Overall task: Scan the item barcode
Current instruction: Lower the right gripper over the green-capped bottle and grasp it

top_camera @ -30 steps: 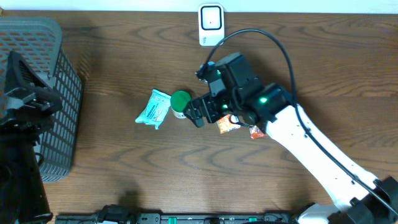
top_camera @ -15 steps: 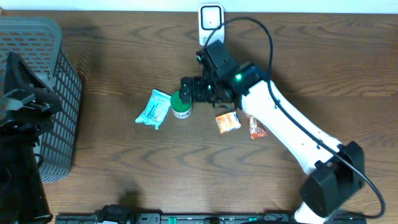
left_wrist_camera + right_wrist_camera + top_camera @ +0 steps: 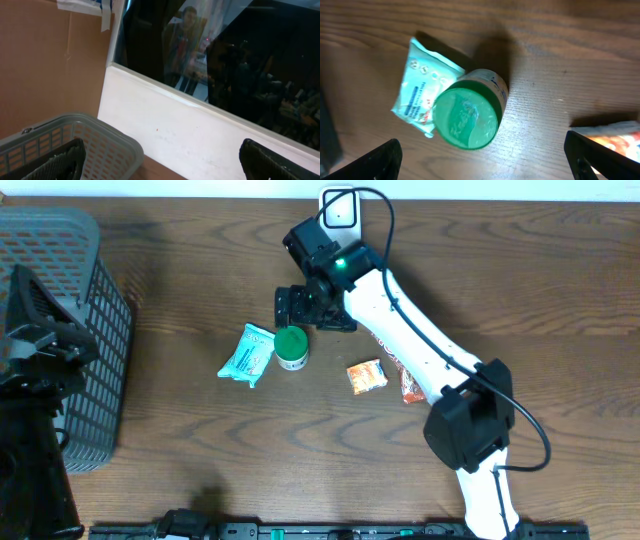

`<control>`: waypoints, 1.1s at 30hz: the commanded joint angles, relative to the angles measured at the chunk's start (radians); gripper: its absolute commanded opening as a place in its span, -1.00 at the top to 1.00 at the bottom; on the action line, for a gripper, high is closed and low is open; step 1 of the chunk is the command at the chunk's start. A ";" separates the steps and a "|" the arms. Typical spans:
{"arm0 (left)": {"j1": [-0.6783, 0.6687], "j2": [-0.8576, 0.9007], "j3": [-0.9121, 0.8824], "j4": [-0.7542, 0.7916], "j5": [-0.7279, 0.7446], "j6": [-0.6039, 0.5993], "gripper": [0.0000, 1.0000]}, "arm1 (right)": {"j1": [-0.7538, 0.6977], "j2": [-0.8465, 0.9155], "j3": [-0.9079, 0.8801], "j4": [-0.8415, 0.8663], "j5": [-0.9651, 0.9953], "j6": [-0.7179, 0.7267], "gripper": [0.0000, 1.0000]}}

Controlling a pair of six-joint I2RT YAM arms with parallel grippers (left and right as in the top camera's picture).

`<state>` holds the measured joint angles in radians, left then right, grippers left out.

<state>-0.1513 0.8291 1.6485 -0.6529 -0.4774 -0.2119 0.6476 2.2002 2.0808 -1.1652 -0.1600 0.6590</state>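
We hold nothing yet: right claw (image 3: 298, 308) hangs open over the green-lidded jar (image 3: 291, 348), scanner (image 3: 339, 218) at its one o'clock; left claw (image 3: 160, 150) open too. Pickup and scan remain.

- Dark wood-grain counter (image 3: 200, 470)
- White sill (image 3: 175, 135) under a dark window (image 3: 240, 60) showing dim reflections
- Brown panel (image 3: 45, 65), possibly cardboard, left of the window
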 commanded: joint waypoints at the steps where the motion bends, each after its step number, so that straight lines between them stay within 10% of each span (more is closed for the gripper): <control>1: 0.005 -0.011 0.002 0.003 -0.005 0.009 -0.96 | 0.010 0.026 0.026 -0.003 -0.018 0.013 -0.99; 33: 0.005 -0.054 0.002 0.003 -0.006 0.009 -0.96 | 0.097 0.159 0.017 0.083 0.111 0.047 -0.98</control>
<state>-0.1513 0.7906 1.6485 -0.6533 -0.4774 -0.2115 0.7311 2.3619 2.0892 -1.0821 -0.0933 0.6781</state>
